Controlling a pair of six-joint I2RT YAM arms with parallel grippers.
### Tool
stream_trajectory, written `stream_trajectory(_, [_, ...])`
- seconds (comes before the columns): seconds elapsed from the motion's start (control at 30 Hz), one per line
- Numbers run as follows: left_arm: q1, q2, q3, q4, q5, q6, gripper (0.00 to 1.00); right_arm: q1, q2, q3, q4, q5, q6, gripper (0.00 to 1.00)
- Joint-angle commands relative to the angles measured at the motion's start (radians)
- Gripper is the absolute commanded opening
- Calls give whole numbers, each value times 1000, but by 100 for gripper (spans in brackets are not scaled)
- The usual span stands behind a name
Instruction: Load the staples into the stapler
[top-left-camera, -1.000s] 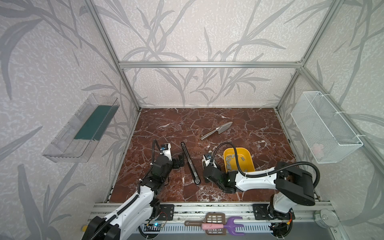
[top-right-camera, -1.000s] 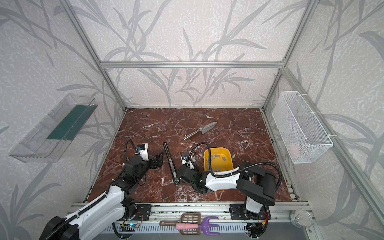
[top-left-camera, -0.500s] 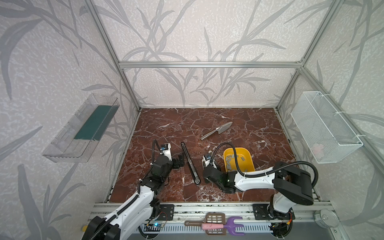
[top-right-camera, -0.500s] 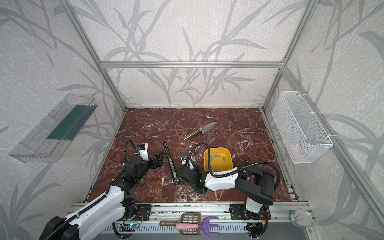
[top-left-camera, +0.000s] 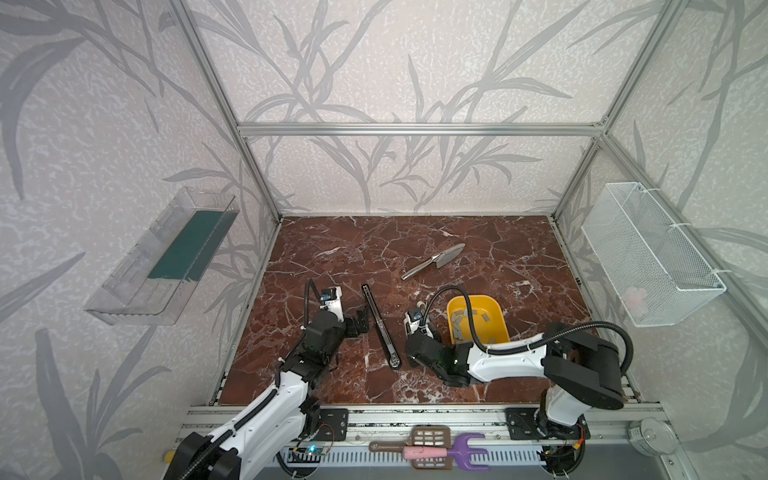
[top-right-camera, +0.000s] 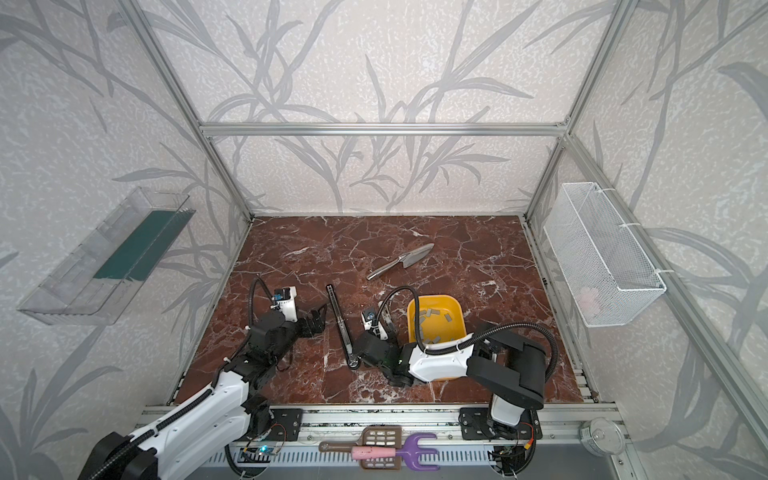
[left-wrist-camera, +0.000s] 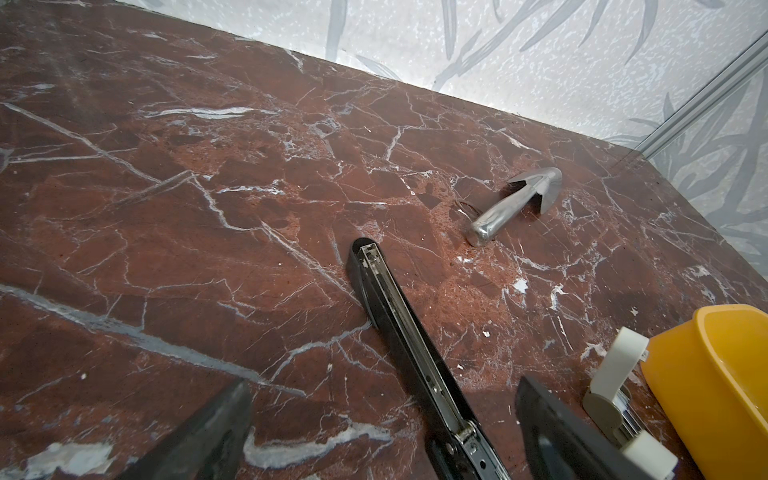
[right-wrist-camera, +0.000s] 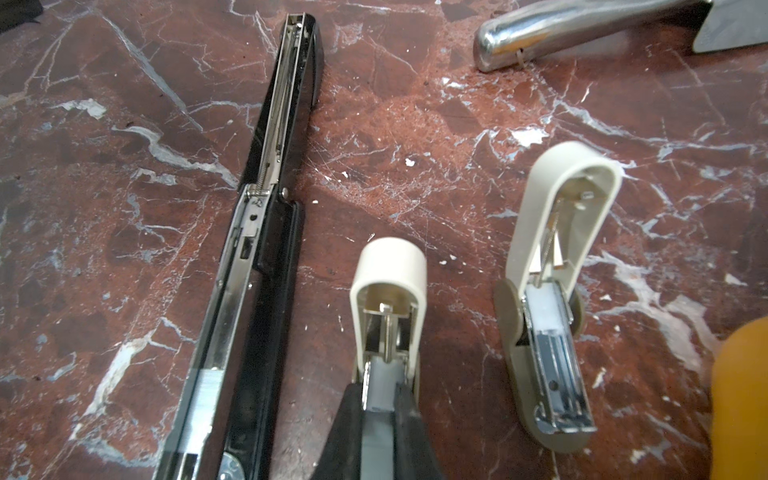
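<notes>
Loose staples (top-left-camera: 471, 313) are lying in yellow tray (top-left-camera: 494, 328) on tabletop (top-left-camera: 415, 241). Right pincer (right-wrist-camera: 380, 399) is pressing together at the open magazine of small cream stapler (right-wrist-camera: 388, 282). There's a grey piece between its fingers, can't tell if it's staples. Left pincer (left-wrist-camera: 384, 386) is hanging spread wide beside long black stapler (left-wrist-camera: 390, 307).

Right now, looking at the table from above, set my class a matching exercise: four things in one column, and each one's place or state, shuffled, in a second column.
Things:
1. black stapler
2. staples
3. trowel
4. wire basket

Places or states:
a. hung up, off the table
b. in the yellow tub
c. opened out flat
d. shiny, farthest back on the table

Pairs: 1-c, 2-b, 3-d, 4-a.
</notes>
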Motion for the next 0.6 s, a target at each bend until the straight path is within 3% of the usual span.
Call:
stream_trajectory(0.0, [-1,3,19,10,-14,-1,99,8,14,25,-5,17,7,7])
stream_trajectory(0.57, [-1,3,20,10,-14,-3,99,14,47,26,-19,11,49,7])
